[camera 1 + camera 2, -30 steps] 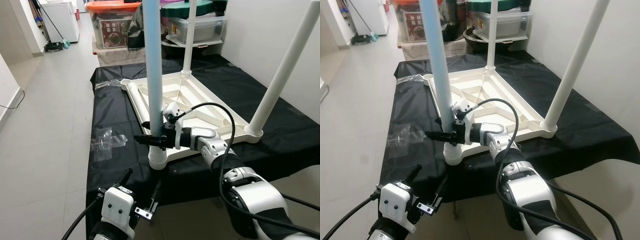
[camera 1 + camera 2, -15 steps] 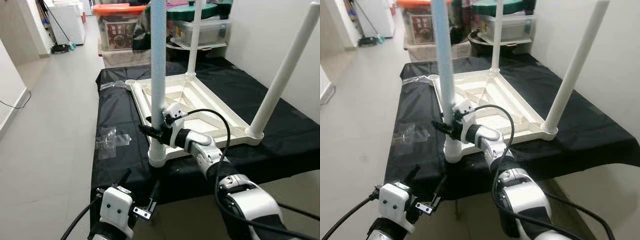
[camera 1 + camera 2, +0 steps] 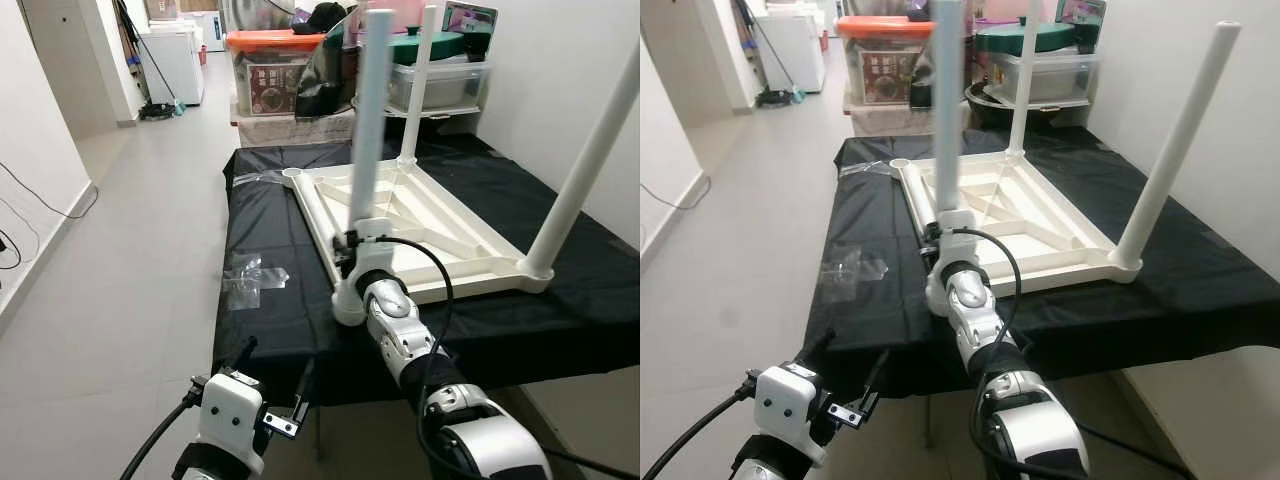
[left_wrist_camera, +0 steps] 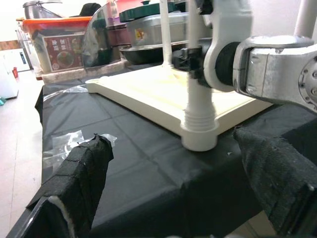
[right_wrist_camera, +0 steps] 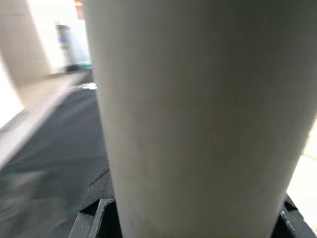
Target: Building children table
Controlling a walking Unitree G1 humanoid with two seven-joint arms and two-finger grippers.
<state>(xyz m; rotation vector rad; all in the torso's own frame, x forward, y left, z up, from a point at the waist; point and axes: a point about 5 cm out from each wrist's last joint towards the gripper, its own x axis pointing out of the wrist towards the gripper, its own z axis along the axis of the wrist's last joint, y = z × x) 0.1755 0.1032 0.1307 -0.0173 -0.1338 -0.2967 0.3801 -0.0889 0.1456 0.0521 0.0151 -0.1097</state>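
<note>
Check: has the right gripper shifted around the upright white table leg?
Yes. The right gripper, clamped on the leg, swung from over the white tabletop to in front of its socket.

head pair looking down, right wrist close on table leg [image 5: 198, 114]

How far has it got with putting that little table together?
Three legs stand in the upside-down tabletop: two white ones and the bluish leg at the near corner, which the right gripper grips low down, apparently tightening it. The fourth corner socket looks empty. The left gripper hangs idle.
</note>
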